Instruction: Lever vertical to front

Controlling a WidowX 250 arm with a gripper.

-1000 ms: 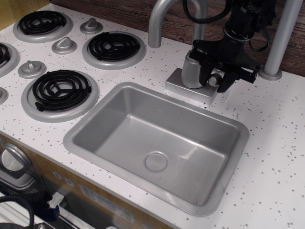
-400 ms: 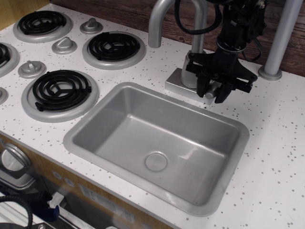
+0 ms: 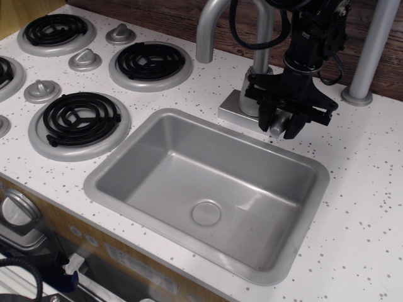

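A: Status?
B: Only view: tool [image 3: 281, 123] clenched around the lever [image 3: 278, 128], upper right of frame, at the faucet base [image 3: 238, 108] behind the sink [image 3: 151, 123].
A: Advice?
B: Follow the pivot arc forward, don't pull straight; keep grip firm.

The sink [image 3: 208, 189] sits in the bench [image 3: 365, 189]; burners [image 3: 79, 119] lie to its left, the faucet base [image 3: 242, 107] behind it (hand [image 3: 280, 123] and lever [image 3: 278, 126] there too).
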